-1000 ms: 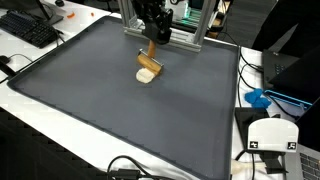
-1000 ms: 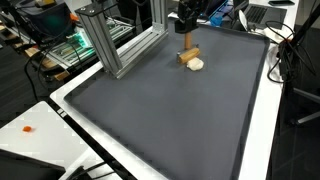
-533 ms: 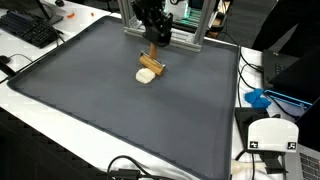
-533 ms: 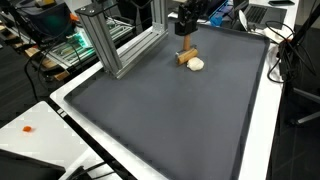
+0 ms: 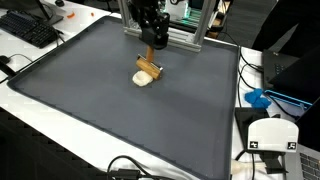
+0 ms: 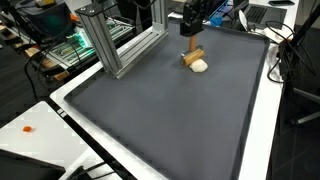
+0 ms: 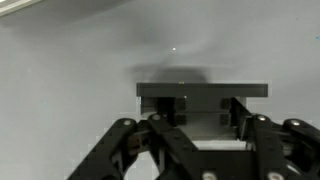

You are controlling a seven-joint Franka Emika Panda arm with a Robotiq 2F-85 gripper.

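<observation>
Wrist view is showing the hand closed on the roller's wooden handle; in both exterior views the wooden roller is lying directly beneath it on the desk, its long axis slanting toward the pale piece beside it.

Your pincer looks like matt black metal and plastic. Just below it, the brown roller reads as bare, dull wood, and the pale lump of dough beside it looks smoother. Under them the dark grey mat is matt, on a smooth white bench. Behind the pincer, the frame is brushed aluminium.
</observation>
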